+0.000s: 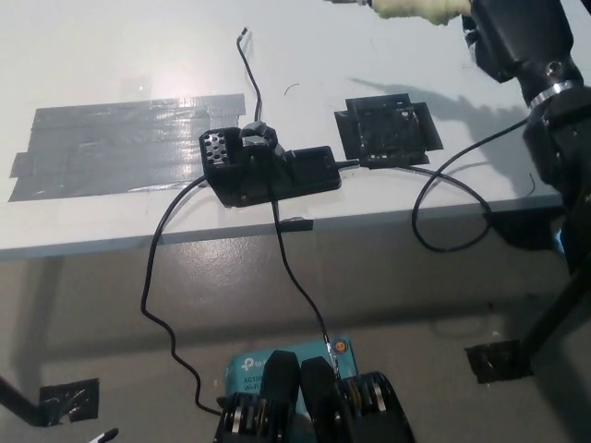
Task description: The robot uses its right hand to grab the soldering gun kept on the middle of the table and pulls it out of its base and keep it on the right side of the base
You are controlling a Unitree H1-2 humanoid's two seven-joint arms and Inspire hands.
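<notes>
Right hand (503,32) grips the soldering gun (411,10) by its yellow-wrapped handle — held above the table (111,55). Base (268,168) sits below-left of the hand, well apart — black pad (388,132) lies just right of it.

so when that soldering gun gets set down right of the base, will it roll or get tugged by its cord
Probably some of both. The soldering gun, held in the right hand, looks rounded under its pale wrap, so it may roll. Its thin cord loops slackly off the table edge, so any tug should be mild.
</notes>
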